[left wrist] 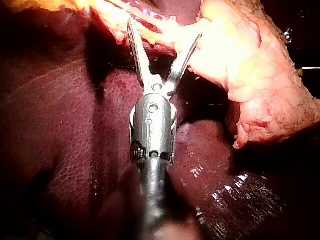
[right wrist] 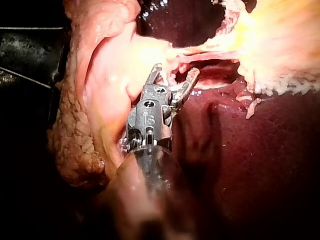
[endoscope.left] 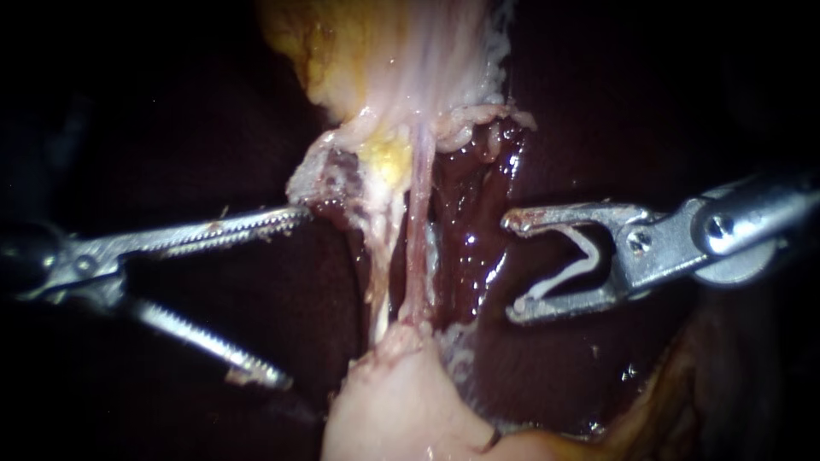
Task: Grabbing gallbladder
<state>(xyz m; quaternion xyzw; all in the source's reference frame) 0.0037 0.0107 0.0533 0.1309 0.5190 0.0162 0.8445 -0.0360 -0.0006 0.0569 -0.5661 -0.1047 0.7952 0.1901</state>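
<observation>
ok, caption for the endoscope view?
Left instrument, jaws open, and right instrument holding a clip flank the tubes.

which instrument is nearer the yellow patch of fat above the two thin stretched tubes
Left. The serrated silver left instrument has its upper jaw tip at the ragged tissue beside the yellow patch of fat; the right instrument, holding a white clip, is apart across the dark red liver.

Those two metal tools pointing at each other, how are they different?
The left instrument has long, slim, toothed jaws; the right instrument's are shorter and stouter. The left jaws hold nothing; the right ones carry a white clip between them. The left's upper jaw tip reaches the pale tissue; the right's tips stop short of it. Both have jaws spread, facing each other across the strands.
</observation>
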